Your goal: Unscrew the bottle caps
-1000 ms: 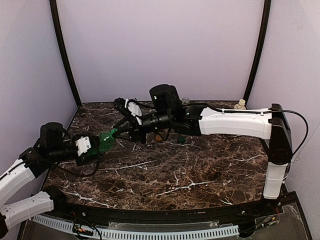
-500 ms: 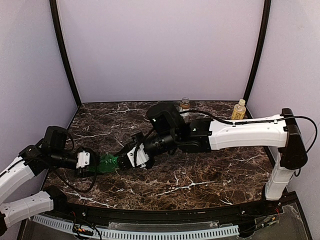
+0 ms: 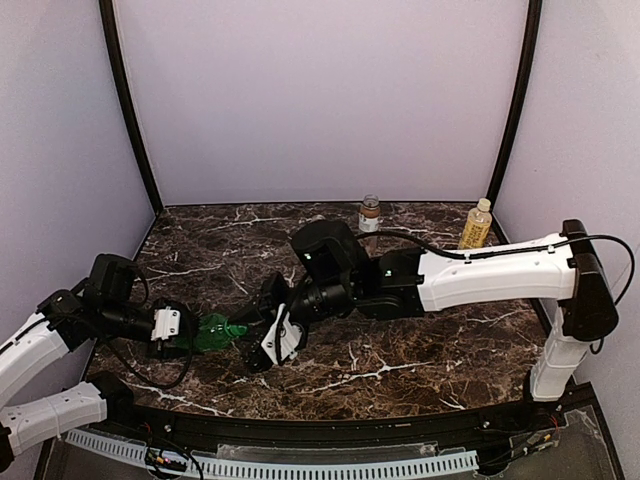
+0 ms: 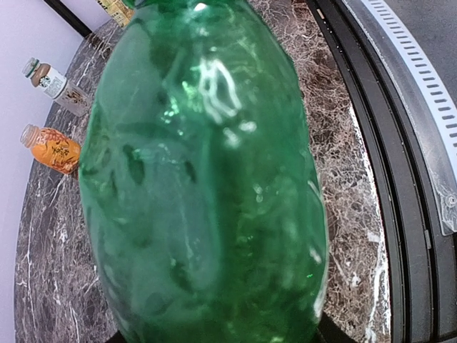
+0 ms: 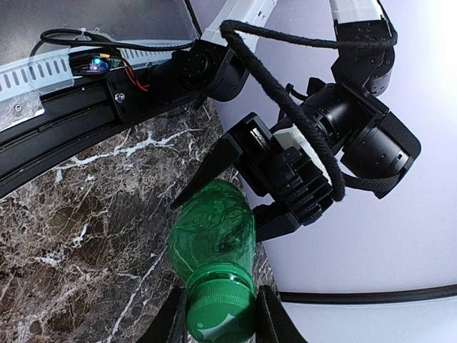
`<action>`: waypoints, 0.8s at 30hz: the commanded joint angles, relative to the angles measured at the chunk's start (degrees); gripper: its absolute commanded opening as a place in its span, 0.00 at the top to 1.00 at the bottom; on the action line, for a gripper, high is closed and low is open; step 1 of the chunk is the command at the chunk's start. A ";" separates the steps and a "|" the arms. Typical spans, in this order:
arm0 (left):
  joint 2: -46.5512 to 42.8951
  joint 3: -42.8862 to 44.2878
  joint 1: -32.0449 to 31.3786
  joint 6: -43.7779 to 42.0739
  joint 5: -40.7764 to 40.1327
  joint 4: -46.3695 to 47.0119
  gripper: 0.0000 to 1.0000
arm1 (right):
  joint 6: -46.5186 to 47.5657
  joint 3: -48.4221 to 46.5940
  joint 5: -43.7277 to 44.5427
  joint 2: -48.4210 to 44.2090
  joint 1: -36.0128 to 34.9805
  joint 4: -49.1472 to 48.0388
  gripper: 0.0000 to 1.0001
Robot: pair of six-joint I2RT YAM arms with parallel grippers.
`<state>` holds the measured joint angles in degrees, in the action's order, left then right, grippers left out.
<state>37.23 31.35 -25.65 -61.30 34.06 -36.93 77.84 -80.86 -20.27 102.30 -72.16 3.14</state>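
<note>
Left gripper (image 3: 200, 336) clamped on green bottle (image 4: 207, 186), bottle held sideways above front-left of table (image 3: 400, 360). Right gripper (image 5: 221, 316) pinched green cap (image 5: 218, 304), cap on bottle neck. Brown bottle (image 3: 369, 212) and yellow bottle (image 3: 476, 224) stood upright at back edge.

So the left arm (image 3: 28, 355) and right arm (image 3: 490, 272) are white shells with chunky black joints, black cable (image 3: 440, 251) slung along the right one above the table (image 3: 420, 350). And the left gripper (image 5: 214, 214) is black too.
</note>
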 commanded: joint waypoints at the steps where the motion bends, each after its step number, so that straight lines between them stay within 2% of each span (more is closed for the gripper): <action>1: -1.19 1.56 -0.45 -0.64 4.18 0.84 0.99 | -0.07 1.32 3.76 -1.45 0.10 -6.14 0.97; 2: -1.15 1.46 -0.45 -0.77 4.04 0.86 0.99 | -0.41 1.44 3.60 -1.61 0.15 -6.39 1.00; 7: -1.14 1.43 -0.45 -1.16 3.48 0.16 0.99 | -1.66 4.99 3.15 -4.25 0.42 -11.03 1.00; 17: -1.84 0.22 -0.45 -2.32 0.87 -1.09 0.99 | -13.67 11.95 1.12 -12.34 2.30 -16.68 1.00; 19: -1.88 0.25 -0.44 1.30 0.65 1.46 0.99 | -21.37 11.54 5.90 -12.09 3.43 -18.69 1.00; 20: -2.02 0.08 -0.45 3.53 0.34 2.89 0.99 | -28.64 10.43 11.13 -11.86 4.52 -18.40 1.00; 23: -3.14 -1.00 -0.41 21.26 -2.99 14.62 0.99 | -50.48 9.34 21.49 -10.96 10.90 -13.49 1.00; 24: -3.31 -1.73 -0.38 24.71 -3.67 17.03 0.99 | -58.11 8.98 24.61 -10.65 13.21 -9.80 1.00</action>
<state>35.14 31.46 -25.91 -54.76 33.21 -32.38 50.48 -70.28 -11.35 90.45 -66.98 -11.94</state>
